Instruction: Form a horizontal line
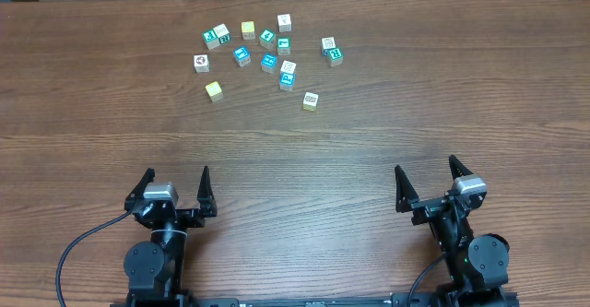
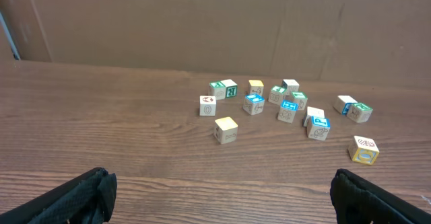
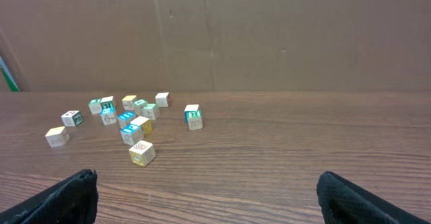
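Left gripper [image 1: 176, 174] and right gripper [image 1: 425, 167] sit at the near edge, both wide open and holding nothing. All the cubes [image 1: 268, 63] are scattered at the far side, well apart from both, not in a row yet, with the yellow-green cube [image 1: 214, 91] at the bunch's near left.

— What does the room show?
— A table [image 1: 304, 141] of dark brown wood, its grain running side to side under soft, even light.
— And behind it?
— A plain brown wall panel [image 2: 148, 22], cardboard by the look, stands upright along the table's far edge. A vertical seam [image 3: 205, 35] divides it, and a thin green strip [image 3: 8, 76] shows at its left end.
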